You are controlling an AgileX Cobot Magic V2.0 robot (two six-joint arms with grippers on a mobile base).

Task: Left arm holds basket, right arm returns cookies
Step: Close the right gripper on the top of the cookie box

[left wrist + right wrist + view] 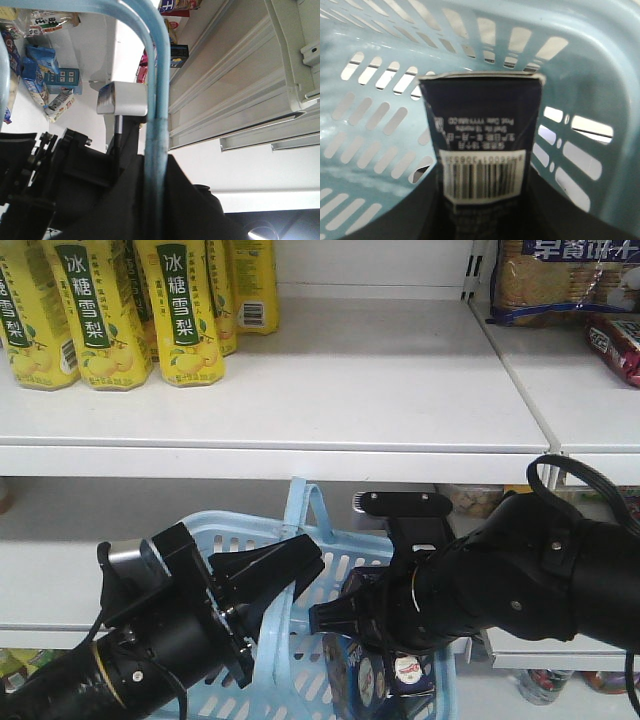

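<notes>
Front view: left gripper [285, 570], lower left of frame, on the yellow-ringed black arm; its wedge fingers are pressed together around the two hoop handles [305, 502] of the light blue basket [235, 540]. The handles rise together to just below the shelf edge [300, 462]. The basket hangs low in the centre of the frame, its bottom cut off by the lower edge. Right gripper [335, 618] comes in from the lower right and dips over the basket rim into the interior. The cookie box [372, 677] stands inside the basket, bottom centre, with round white-and-red logos showing below the gripper. Right wrist view: the cookie box [482, 130] fills the centre, its barcode [485, 177] facing the camera. Dark fingers [555, 205] sit tight against both sides of it, pinching it, with slotted basket wall [375, 115] all round. Left wrist view: the blue handles [155, 90] run side by side down the frame into the black gripper mass at the bottom. Yellow drink bottles [185, 310] stand on the upper shelf at upper left; a biscuit pack [560, 280] lies at upper right.
</notes>
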